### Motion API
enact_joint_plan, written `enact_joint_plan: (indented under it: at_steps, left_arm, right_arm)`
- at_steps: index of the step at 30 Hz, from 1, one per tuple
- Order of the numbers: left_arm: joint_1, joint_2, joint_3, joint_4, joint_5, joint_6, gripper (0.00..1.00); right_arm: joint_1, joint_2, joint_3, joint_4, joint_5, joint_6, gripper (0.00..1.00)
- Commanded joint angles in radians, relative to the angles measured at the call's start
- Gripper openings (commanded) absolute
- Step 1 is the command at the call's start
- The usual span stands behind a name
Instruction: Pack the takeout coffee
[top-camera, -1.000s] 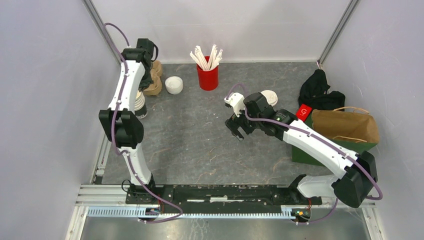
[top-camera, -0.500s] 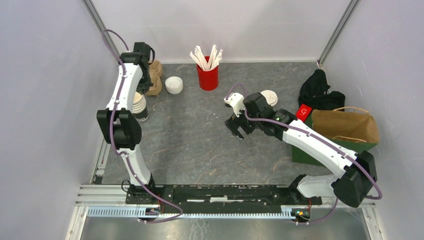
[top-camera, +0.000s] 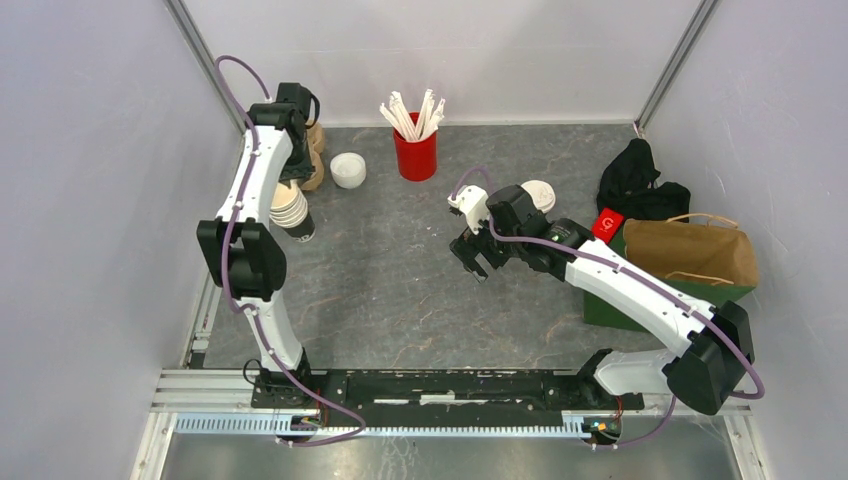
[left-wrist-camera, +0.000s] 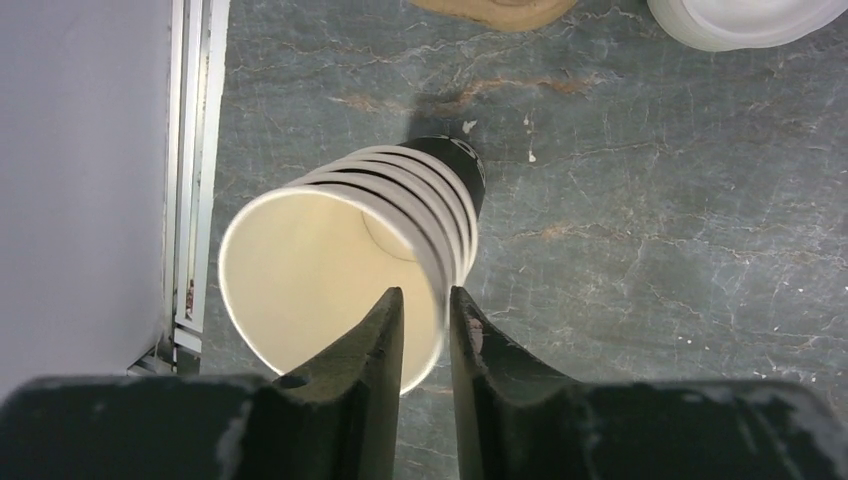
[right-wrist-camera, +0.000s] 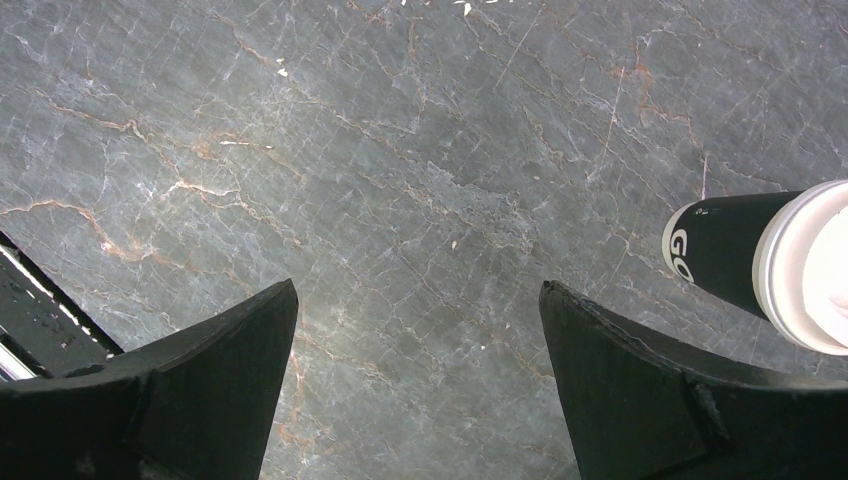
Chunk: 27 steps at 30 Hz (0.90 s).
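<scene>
One takeout coffee, a black cup with a white sip lid, stands behind my right forearm. It also shows at the right edge of the right wrist view. The second one is out of view. My right gripper is open and empty over bare table, left of that cup. My left gripper is slightly open around the rim of the top cup of a tilted stack of lidless cups, one finger inside and one outside.
A brown pulp cup carrier and a stack of white lids lie at the back left. A red holder with white sticks stands at the back. A brown paper bag, a black cloth and a metal rail border the table.
The left arm has swung right, and the stack of lidless cups has moved right with it and leans over more. The right arm has not moved.
</scene>
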Motion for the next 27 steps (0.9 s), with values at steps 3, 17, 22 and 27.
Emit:
enact_joint_plan:
  at_steps: [3,17,22,27]
  left_arm:
    - [0.002,-0.025,0.055,-0.005,-0.018,0.024,0.14]
    - [0.003,0.009,0.063,0.004,0.002,0.036,0.17]
    - [0.003,0.012,0.059,0.006,0.002,0.035,0.08]
    - [0.003,0.013,0.052,0.008,-0.004,0.039,0.1]
  right_arm:
    - [0.005,-0.014,0.01,0.029,0.001,-0.011,0.98]
    - [0.005,-0.008,0.013,0.025,0.001,-0.013,0.98]
    - [0.005,-0.006,0.012,0.025,0.0,-0.013,0.98]
    - [0.005,-0.003,0.014,0.026,0.0,-0.013,0.98]
